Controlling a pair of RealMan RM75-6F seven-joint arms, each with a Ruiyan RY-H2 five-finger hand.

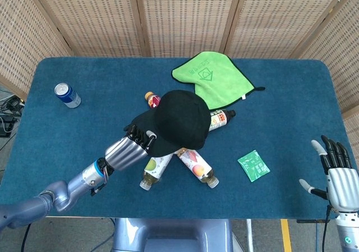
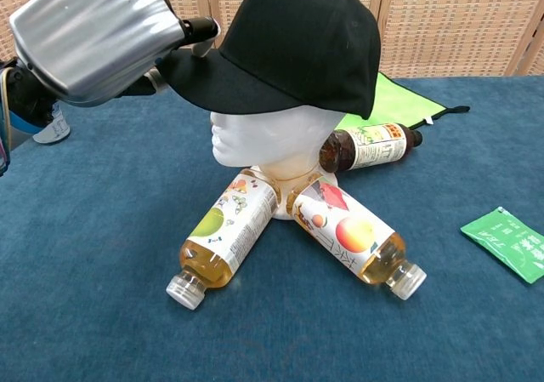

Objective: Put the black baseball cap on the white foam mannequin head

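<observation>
The black baseball cap (image 1: 178, 119) (image 2: 297, 42) sits on top of the white foam mannequin head (image 2: 272, 137), its brim pointing to the left. My left hand (image 1: 130, 149) (image 2: 98, 33) grips the brim's edge, its dark fingers closed over it. From above, the cap hides the mannequin head. My right hand (image 1: 336, 170) rests open at the table's near right corner, fingers spread, holding nothing; the chest view does not show it.
Four drink bottles lie around the mannequin's base: one front left (image 2: 223, 233), one front right (image 2: 350, 235), two behind (image 2: 367, 145). A green cloth (image 1: 214, 77) lies behind, a green packet (image 1: 253, 165) at the right, a blue can (image 1: 67, 95) at the far left.
</observation>
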